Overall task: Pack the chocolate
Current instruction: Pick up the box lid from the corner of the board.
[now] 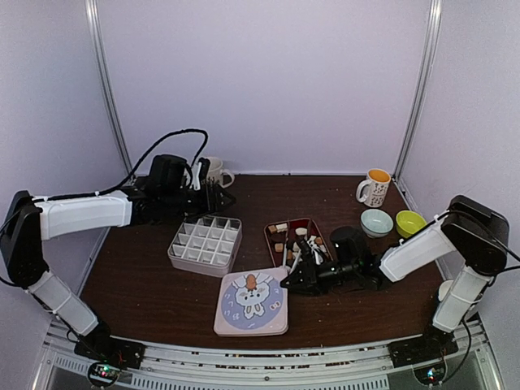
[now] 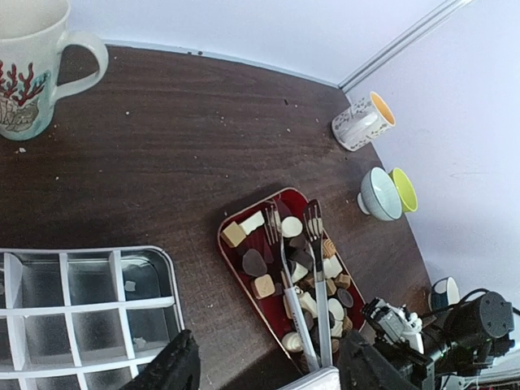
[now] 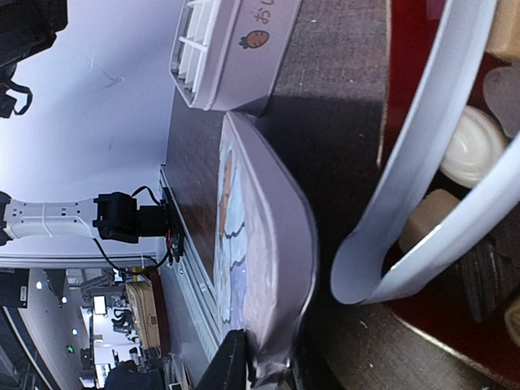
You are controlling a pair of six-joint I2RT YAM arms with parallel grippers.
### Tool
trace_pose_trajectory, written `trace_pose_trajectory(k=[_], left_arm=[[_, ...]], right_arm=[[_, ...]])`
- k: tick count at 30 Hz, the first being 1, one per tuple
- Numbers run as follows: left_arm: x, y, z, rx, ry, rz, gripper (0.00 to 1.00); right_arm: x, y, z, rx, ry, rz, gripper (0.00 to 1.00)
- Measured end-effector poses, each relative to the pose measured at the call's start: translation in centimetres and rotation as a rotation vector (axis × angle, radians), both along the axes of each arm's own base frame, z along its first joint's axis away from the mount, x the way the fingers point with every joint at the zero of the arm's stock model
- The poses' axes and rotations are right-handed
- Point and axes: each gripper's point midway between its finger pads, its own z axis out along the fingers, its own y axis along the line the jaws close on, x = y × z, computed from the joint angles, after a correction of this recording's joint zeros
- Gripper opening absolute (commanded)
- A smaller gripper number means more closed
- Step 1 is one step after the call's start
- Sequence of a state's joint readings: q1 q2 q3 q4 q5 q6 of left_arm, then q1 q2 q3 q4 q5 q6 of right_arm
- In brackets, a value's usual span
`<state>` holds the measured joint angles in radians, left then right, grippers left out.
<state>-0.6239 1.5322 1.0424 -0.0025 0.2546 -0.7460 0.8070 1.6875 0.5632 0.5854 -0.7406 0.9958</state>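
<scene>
Right, your left gripper [image 2: 270,364] hangs above the tabletop [image 2: 203,122] with its jaws standing wide apart and nothing between them. Close under one of its fingers [image 2: 175,370] sits a corner of the divided box [image 2: 81,313]. Ahead of the gripper, more towards its other finger, lies the dark red tray [image 2: 236,258], and that is where you find the chocolate [image 2: 263,286]: small tan, white and dark brown pieces heaped together inside it. The metal tongs [image 2: 318,284] rest on top of the pieces, lengthwise in the tray, their scalloped tips pointing away from the right gripper. Farther out from your left gripper, a white mug [image 2: 28,73] with a red coral print stands on the box's side. An orange-lined mug [image 2: 361,122], a pale blue bowl [image 2: 379,193] and a green bowl [image 2: 406,188] stand beyond the tray, the two bowls side by side.

Your right gripper [image 1: 295,275] is down low at the near end of the tray, right at the bent end of the tongs. Its jaws stand only a little apart and do not have hold of the tongs. Between them is the edge of the lid [image 1: 252,303], with a rabbit and a carrot drawn on it.
</scene>
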Motion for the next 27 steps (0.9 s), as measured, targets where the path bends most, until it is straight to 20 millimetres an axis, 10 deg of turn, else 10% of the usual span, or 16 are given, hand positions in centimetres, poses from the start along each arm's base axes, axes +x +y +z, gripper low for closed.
trace_pose_trajectory(k=[27], left_arm=[[-4.5, 5.0, 9.1, 0.136, -0.239, -0.031, 0.66]], right_arm=[[1.2, -1.4, 13.2, -0.165, -0.538, 0.175, 0.07]])
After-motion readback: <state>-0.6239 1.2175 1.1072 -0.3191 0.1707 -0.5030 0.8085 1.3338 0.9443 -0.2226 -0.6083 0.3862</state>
